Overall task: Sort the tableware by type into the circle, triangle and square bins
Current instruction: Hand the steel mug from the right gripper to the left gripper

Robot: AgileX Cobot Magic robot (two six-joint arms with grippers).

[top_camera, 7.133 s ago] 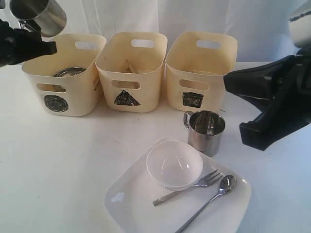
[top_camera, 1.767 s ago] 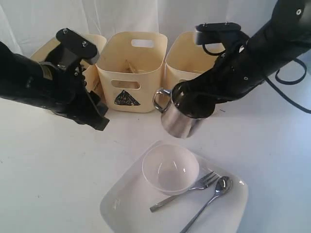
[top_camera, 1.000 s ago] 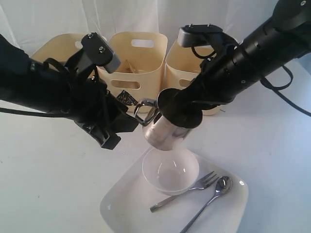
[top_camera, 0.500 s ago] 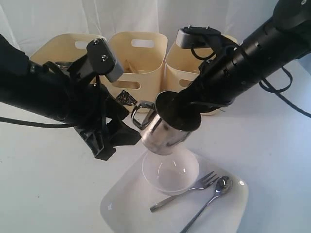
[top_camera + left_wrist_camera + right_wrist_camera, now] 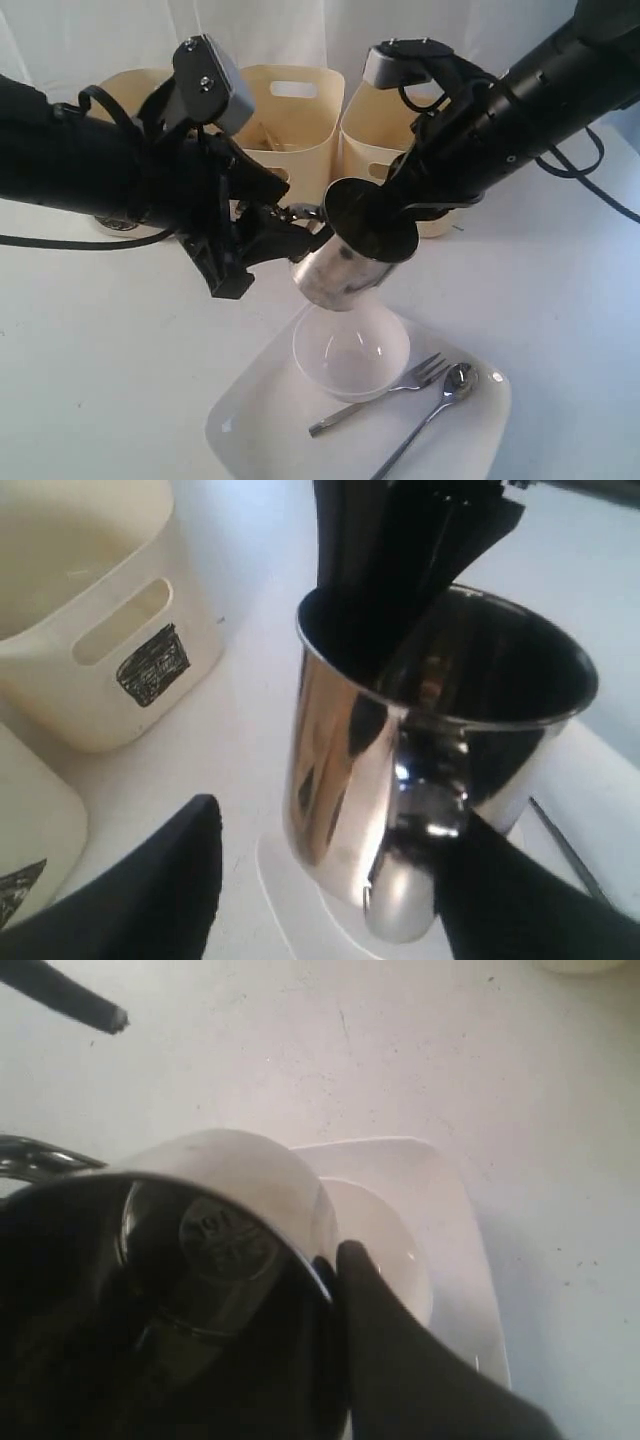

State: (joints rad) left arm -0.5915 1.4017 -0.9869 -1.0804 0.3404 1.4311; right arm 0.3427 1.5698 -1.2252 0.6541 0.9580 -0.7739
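A steel mug [image 5: 335,272] hangs tilted in the air above the white bowl [image 5: 350,350]. My right gripper [image 5: 375,215] is shut on its rim, one finger inside and one outside [image 5: 400,1360]. My left gripper [image 5: 285,228] is open, and its fingers [image 5: 160,880] straddle the mug's handle [image 5: 420,815] without closing on it. The bowl, a fork [image 5: 385,395] and a spoon [image 5: 440,398] lie on the white plate [image 5: 250,430]. The other mug, the steel bowl and the knife are hidden.
Three cream bins stand at the back: the circle bin [image 5: 115,88] mostly behind my left arm, the triangle bin [image 5: 290,110], and the square bin [image 5: 385,125] partly behind my right arm. The square bin [image 5: 90,630] also shows in the left wrist view.
My left gripper has moved right and up until its fingers reach the mug's handle. The right gripper still holds the mug over the bowl, almost in the same place.
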